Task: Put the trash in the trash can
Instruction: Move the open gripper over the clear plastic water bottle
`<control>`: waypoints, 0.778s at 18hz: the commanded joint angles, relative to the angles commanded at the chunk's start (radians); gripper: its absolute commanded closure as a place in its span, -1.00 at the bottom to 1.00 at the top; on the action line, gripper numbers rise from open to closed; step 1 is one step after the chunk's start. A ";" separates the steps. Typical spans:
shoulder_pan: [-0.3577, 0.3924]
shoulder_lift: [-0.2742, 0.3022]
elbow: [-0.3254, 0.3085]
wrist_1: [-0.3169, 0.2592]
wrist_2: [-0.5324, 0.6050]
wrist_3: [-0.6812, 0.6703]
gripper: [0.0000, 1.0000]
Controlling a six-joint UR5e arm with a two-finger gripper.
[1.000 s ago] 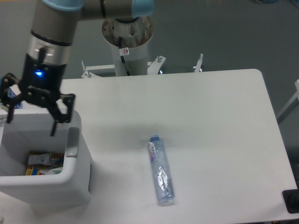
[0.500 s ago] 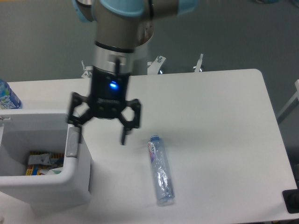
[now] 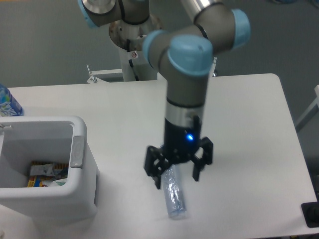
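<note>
The arm's black two-finger pincer (image 3: 178, 175) hangs directly over the slim clear plastic bottle (image 3: 174, 195), which lies on its side on the white tabletop (image 3: 239, 124), its near end pointing toward the front edge. The pincer's fingers are spread apart, one on each side of the bottle's upper part, and they do not appear to be clamped on it; whether the tips touch the plastic cannot be told from this view. The step in hand looks like the pickup of this second piece of trash. The large white boxy plastic bin (image 3: 79, 189) with a grey strip on its rim stands well apart at the left, with some crumpled wrapper-like material (image 3: 45, 174) already visible at its bottom. A blue-labelled water bottle (image 3: 7, 103) stands behind the bin and plays no part. The next move probably calls for lowering until the fingers straddle the bottle's body, closing across its width, then lifting and carrying it over the bin's opening.
</note>
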 joint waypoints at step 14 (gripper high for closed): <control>-0.032 -0.212 0.035 0.009 0.146 0.059 -1.00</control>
